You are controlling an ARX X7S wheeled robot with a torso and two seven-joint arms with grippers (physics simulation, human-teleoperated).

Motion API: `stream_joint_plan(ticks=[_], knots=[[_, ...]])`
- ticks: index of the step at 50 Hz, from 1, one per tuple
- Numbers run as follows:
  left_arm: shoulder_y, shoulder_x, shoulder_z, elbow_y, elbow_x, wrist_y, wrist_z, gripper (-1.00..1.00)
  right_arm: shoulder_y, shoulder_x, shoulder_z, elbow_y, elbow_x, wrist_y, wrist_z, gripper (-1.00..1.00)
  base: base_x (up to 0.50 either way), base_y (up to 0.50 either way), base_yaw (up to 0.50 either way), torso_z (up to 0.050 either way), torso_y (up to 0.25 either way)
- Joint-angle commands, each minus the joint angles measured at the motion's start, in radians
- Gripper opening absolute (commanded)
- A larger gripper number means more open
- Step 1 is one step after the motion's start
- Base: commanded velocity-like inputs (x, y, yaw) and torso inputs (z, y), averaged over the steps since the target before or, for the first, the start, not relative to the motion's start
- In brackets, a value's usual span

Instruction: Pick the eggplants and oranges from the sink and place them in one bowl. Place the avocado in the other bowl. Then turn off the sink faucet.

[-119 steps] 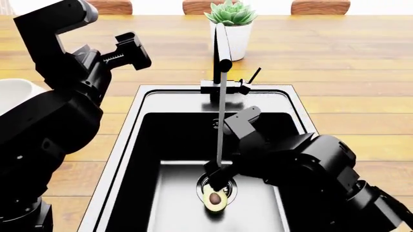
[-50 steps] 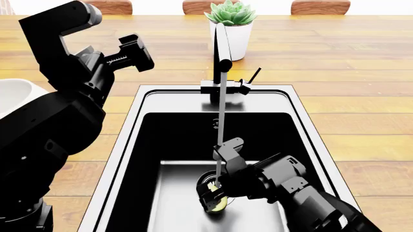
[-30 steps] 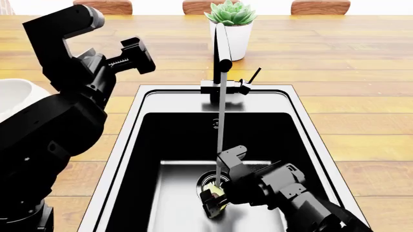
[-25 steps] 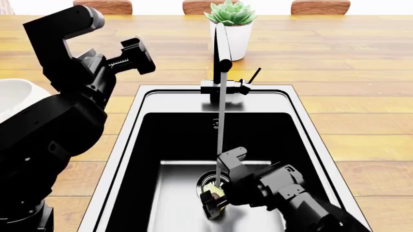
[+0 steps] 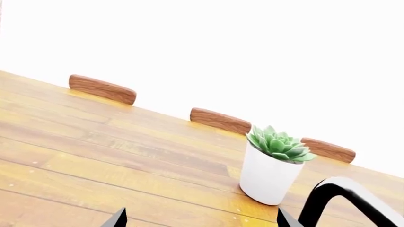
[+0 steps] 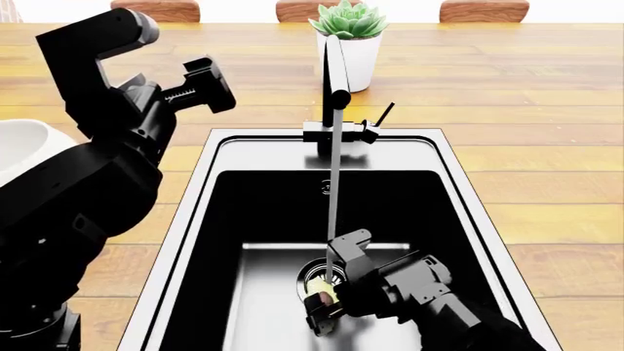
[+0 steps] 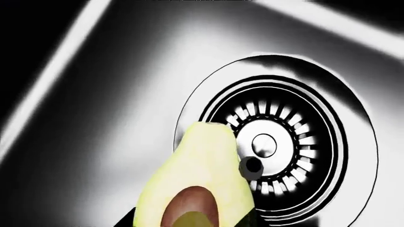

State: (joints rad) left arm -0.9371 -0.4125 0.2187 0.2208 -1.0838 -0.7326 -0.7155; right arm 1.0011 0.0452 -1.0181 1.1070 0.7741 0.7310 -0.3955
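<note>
The avocado (image 7: pixel 192 189) — pale yellow-green flesh, brown pit — lies on the sink (image 6: pixel 195 219) floor, overlapping the round drain's (image 7: pixel 277 142) edge. The right gripper (image 6: pixel 322 311) reaches down at it beneath the faucet's (image 6: pixel 335 88) water stream, mostly hiding it; its grip cannot be told. The left gripper (image 6: pixel 200 84) hangs above the counter left of the sink — fingers spread apart.

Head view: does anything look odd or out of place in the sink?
Yes. The sink faucet runs a stream onto the drain, though the sink holds only the avocado, which lies at the drain beside the right pincer.
</note>
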Motion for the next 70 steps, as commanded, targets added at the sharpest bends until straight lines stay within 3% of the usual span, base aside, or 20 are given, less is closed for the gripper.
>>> stream_joint_plan(ticks=[1,13,25,42,57,70], knots=[[-0.001,-0.001,0.003,0.004,-0.004,0.000,-0.002,1.00,-0.027,0.011,-0.012,-0.033,0.008,0.013,0.016,-1.00,0.00,0.00,0.00,0.000,0.000],[0.003,-0.001,0.002,0.009,-0.005,0.006,-0.007,1.00,-0.043,0.076,0.016,-0.186,0.045,0.065,0.097,-1.00,0.00,0.00,0.00,0.000,0.000],[0.017,-0.015,0.007,0.036,-0.020,0.013,0.035,1.00,-0.081,0.341,0.186,-0.850,0.202,0.222,0.465,-1.00,0.00,0.00,0.00,0.000,0.000],[0.027,-0.024,0.000,0.067,-0.037,0.009,0.014,1.00,-0.153,0.561,0.436,-1.359,0.356,0.201,0.795,-1.00,0.00,0.00,0.00,0.000,0.000],[0.039,-0.029,-0.007,0.088,-0.057,0.009,0.003,1.00,-0.158,0.586,0.522,-1.481,0.423,0.183,0.907,-1.00,-0.47,-0.13,0.00,0.000,0.000],[0.083,-0.045,-0.018,0.151,-0.067,0.023,-0.004,1.00,-0.215,0.627,0.608,-1.613,0.407,0.067,0.922,-1.00,-0.01,-0.50,0.00,0.000,0.000]])
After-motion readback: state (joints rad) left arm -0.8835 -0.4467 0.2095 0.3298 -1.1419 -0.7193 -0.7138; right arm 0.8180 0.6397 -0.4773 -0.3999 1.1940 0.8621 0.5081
